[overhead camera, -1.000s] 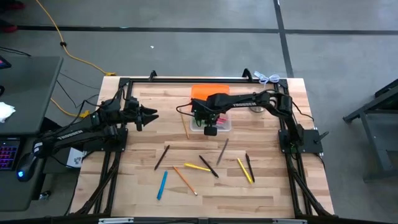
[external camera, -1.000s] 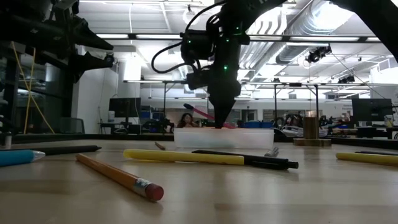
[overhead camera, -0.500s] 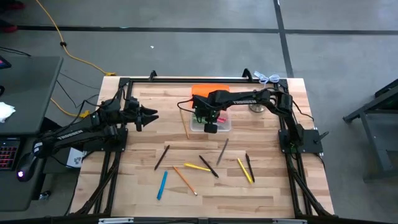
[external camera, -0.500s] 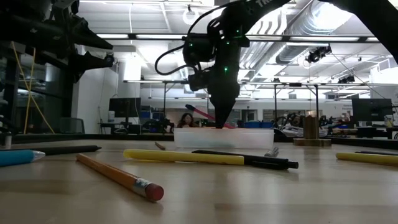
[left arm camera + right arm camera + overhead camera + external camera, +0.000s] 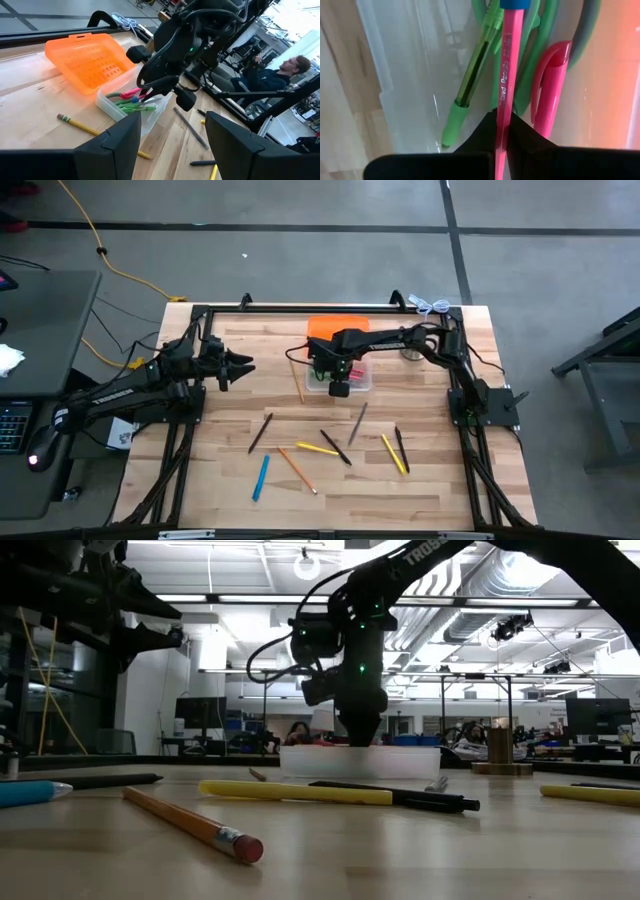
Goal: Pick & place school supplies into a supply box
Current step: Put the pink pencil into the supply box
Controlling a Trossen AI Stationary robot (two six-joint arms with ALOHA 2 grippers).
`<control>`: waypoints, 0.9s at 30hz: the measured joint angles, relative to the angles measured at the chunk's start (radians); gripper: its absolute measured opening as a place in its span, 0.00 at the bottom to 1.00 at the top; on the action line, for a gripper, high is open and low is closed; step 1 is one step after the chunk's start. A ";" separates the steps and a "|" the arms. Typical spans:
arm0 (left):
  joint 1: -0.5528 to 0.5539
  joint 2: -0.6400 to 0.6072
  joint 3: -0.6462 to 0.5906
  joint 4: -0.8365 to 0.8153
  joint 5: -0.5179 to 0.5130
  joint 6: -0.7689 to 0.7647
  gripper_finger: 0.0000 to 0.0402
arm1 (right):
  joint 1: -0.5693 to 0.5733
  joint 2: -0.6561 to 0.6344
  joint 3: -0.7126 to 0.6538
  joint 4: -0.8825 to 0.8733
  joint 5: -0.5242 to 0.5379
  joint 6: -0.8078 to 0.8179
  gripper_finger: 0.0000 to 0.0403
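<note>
Lower than a second ago, the right gripper (image 5: 336, 372) now sits down in the box (image 5: 358, 381) and its pink pencil no longer slants up above the rim; nothing else has shifted.

High view: the right arm reaches across to the box, with the orange lid (image 5: 338, 327) just behind the gripper. The left gripper (image 5: 243, 366) waits well off to the side, jaws wide and empty. Pens and pencils lie scattered on the table (image 5: 440, 480) in front of the right gripper, among them a blue pen (image 5: 260, 477) and a yellow pen (image 5: 393, 453).

Low view: the right gripper's tip dips behind the box's clear wall. A pencil (image 5: 190, 823) with a pink eraser lies nearest the camera.

Left wrist view: the box holds green and pink items under the right gripper, the lid beside it. A person sits in the room beyond.

Right wrist view: the jaws are closed on the pink pencil (image 5: 507, 75), which points into the box beside a green pen (image 5: 470, 85), green scissor handles (image 5: 532, 65) and a pink pen (image 5: 550, 87).

Risk, as a judgement: the pencil may wedge among the crowded contents and tip out on release, or a sideways retreat could drag the light box along.
</note>
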 joint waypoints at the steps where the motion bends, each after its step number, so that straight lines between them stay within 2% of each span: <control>1: 0.000 0.000 0.000 0.001 0.000 0.000 0.62 | 0.000 0.002 0.000 0.000 0.000 0.000 0.00; 9: 0.000 0.000 0.000 0.003 0.001 0.000 0.62 | -0.012 0.008 0.000 0.008 -0.011 0.000 0.01; 27: 0.000 0.000 0.000 0.003 0.002 0.003 0.62 | -0.024 0.010 0.000 0.021 -0.034 0.000 0.14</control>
